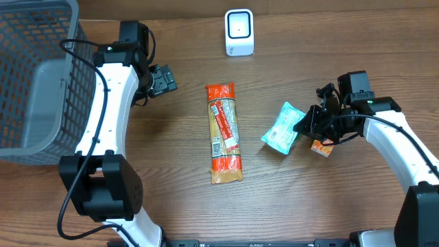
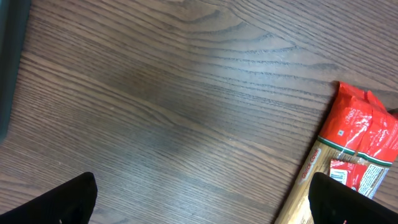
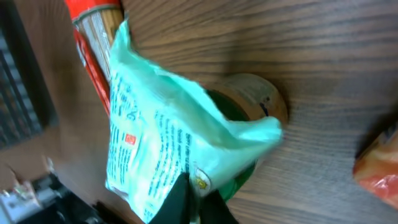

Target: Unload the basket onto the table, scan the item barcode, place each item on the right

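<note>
Counting over the wood-grain table (image 1: 171,199): two white arms, two grippers, one basket, one barcode scanner, four packaged goods. Sitting at the left edge, one gray wire-mesh basket (image 1: 68,41) with open grid walls and a paler, smooth gray shape inside, liner or bin hard to tell. Standing near the far edge, well apart from every package, one white barcode scanner (image 1: 239,32), boxy with rounded corners and a dark-rimmed window. Lying flat mid-table, one long, narrow spaghetti pack (image 1: 224,134) in glossy film, red-orange at both ends, with pale strands and a white label showing in the middle. Right of it, near but apart, one mint-green packet (image 1: 281,128) of crinkled soft film with dark print and a small red mark, pinched at its right edge by the right gripper (image 1: 302,125), black fingers (image 3: 186,199) pressed together on the film in the wrist view; resting or lifted, hard to tell. Tucked just beneath that gripper, one small orange packet (image 1: 321,147), mostly hidden. Hovering between basket and spaghetti, the left gripper (image 1: 163,81), spread wide, its black fingertips (image 2: 65,202) at opposite bottom corners of the wrist view, with bare wood between them and the spaghetti's red end at the right.
</note>
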Robot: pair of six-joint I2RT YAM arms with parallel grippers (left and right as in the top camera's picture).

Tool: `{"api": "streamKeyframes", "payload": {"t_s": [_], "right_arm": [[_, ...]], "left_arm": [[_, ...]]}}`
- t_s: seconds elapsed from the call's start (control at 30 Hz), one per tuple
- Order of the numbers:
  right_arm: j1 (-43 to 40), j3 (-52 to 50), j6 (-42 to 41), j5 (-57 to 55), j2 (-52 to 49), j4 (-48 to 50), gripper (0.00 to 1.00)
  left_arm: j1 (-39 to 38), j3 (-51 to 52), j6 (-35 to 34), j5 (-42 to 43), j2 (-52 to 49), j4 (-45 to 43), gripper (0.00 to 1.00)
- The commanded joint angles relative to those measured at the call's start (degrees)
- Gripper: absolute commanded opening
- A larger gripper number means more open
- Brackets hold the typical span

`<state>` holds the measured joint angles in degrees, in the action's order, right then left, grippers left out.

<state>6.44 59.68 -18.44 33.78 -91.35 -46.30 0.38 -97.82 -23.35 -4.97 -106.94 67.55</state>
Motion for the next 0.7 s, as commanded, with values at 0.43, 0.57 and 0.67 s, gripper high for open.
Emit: {"api": "streamKeyframes", "payload": {"t_s": [0.43, 0.57, 0.67], "right_arm": [[5.7, 0.4, 11.7, 11.2, 0.6, 5.0, 0.04], [13.6, 0.4, 11.7, -5.4, 0.6, 7.0, 0.04], [18.8, 0.4, 11.8, -17.6, 0.6, 7.6, 0.04]], "left_arm": [[0.0, -0.9, 1.1, -0.1, 1.3, -0.1, 1.0], [0.0, -0.9, 1.1, -0.1, 1.3, -0.1, 1.0], [0.0, -0.9, 1.1, -0.1, 1.3, -0.1, 1.0]]}}
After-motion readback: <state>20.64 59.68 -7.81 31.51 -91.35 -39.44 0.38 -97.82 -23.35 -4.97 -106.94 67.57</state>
